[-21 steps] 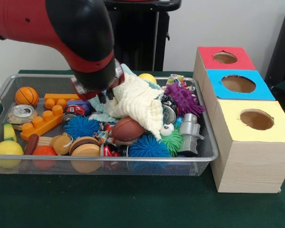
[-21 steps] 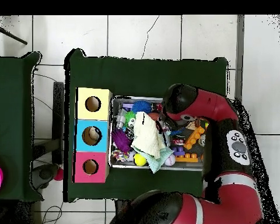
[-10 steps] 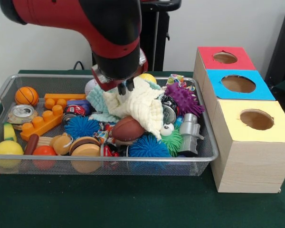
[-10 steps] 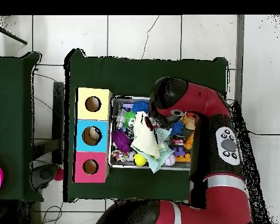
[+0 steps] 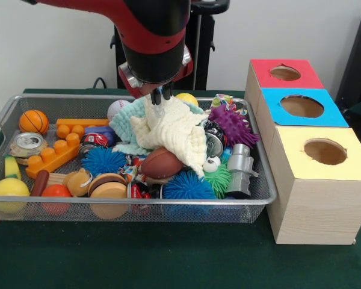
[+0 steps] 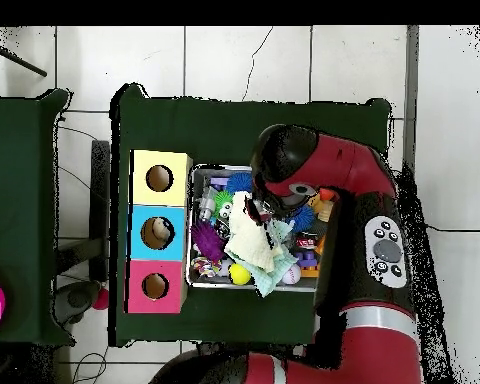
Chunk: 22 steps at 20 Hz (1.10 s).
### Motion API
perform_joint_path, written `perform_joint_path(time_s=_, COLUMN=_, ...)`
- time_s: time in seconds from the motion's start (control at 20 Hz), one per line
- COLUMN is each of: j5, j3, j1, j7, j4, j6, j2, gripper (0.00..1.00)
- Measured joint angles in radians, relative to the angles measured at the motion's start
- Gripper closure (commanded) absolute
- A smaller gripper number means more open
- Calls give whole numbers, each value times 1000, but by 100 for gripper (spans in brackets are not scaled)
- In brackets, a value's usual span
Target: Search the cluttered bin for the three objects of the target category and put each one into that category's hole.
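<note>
A wire bin [image 5: 262, 180] sits on the table [image 5: 168, 259], with a row of three boxes [image 5: 313, 180] just beside it on the right in the front view, running from near to far, each with a hole on top. In the bin's middle a cloth [image 5: 174, 129] lies heaped over other things. The gripper [image 5: 161, 96] hangs at the cloth's far top edge. A toy football [image 5: 161, 162] lies just before the cloth, a spiky ball [image 5: 188, 186] before that. A toy burger [image 5: 108, 186] lies left of the spiky ball. A toy basketball [image 5: 33, 121] and a can [image 5: 27, 143] lie far left of the cloth, toy bricks [image 5: 54, 153] between them and it.
</note>
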Motion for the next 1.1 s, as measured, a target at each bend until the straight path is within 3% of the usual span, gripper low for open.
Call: perform_joint_path(time_s=1.1, j5=58, j3=-98, j1=100, j7=126, j4=-77, j6=65, j2=-28, gripper=100)
